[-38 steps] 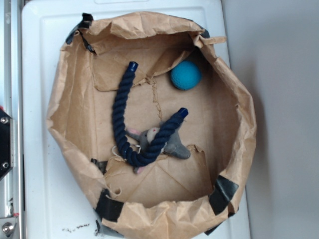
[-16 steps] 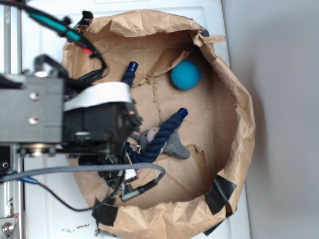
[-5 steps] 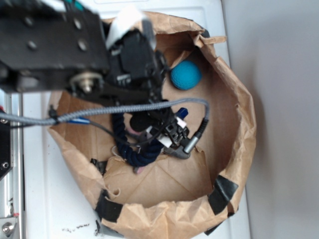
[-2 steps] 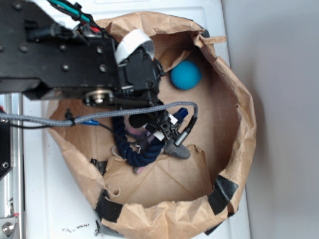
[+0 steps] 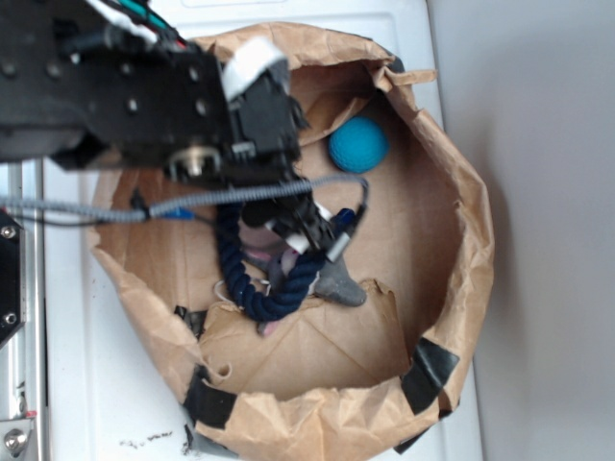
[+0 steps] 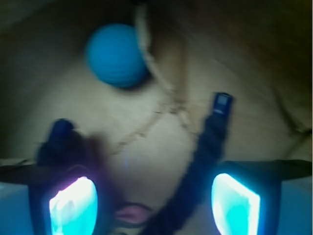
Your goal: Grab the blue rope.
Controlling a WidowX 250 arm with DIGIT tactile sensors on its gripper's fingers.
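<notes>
Wrist view | gripper (image 6: 154, 200): spread wide, empty, above blue rope (image 6: 203, 161) | teal ball (image 6: 116, 55): paper bag's (image 5: 452, 288) far edge

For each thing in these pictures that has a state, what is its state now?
blue rope: lying in a U on the bag floor, not gripped.
gripper: open, one rope arm between its fingers.
ball: resting free near the bag wall.
plush mouse: lying partly under the rope.
paper bag: open, rim rolled down.
</notes>
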